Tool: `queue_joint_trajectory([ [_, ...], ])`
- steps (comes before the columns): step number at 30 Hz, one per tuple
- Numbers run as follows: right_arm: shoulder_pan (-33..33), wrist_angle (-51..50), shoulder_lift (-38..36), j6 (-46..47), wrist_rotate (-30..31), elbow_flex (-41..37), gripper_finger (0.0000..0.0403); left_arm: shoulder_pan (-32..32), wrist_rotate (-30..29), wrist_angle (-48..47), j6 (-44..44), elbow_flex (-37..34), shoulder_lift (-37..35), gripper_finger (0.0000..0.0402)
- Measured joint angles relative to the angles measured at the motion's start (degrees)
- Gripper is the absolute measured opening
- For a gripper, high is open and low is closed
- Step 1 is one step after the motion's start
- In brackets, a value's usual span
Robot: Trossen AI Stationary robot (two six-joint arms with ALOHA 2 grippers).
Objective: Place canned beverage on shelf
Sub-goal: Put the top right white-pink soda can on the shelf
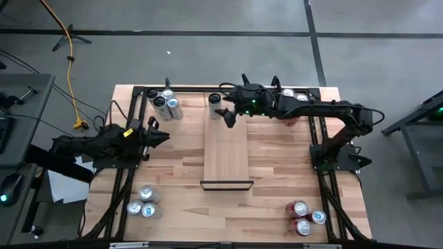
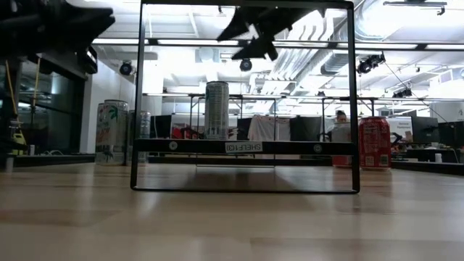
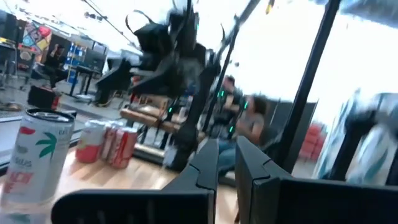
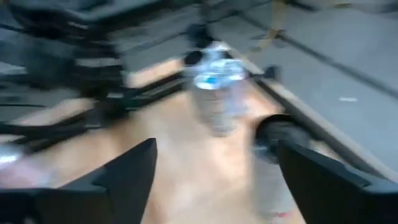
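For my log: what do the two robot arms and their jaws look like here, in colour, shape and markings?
Both arms are matte black and jointed. The right arm shows small green lights near its wrist. The right gripper has broad, flat, angular black fingers. The left gripper ends in narrower black wedge-shaped fingers mounted on a black crossbar. No printed markings are legible.

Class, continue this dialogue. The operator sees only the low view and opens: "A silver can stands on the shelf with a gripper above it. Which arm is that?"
Observer: The right gripper. From above, its arm reaches in from the right to the shelf's far end, beside the can.
Operator: Is it gripping the can?
Observer: No. In the right wrist view its fingers are spread wide, with the can ahead of them.
Operator: Where is the other arm?
Observer: The left gripper waits over the table, left of the shelf.
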Motion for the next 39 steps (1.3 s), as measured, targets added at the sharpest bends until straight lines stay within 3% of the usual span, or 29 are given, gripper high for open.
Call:
queue_joint_trajectory([
  [5,1.2,0.5,3.9,1.4,12.2,0.7,0.0343,0.1,-2.4,0.1,-3.2,0.0,0.1,0.0003],
  [12,2.1,5.4,8.1,3.5,19.7,0.9,0.0344,0.1,-3.4,0.0,-4.5,0.0,0.3,0.0003],
  [24,2.5,10.9,13.6,4.8,25.3,0.8,0.0344,0.1,-4.0,0.0,-4.5,0.0,0.3,0.0003],
  [39,2.1,13.9,15.9,5.2,26.5,0.8,0.0332,0.1,-4.0,0.0,-4.6,0.0,0.3,0.0003],
])
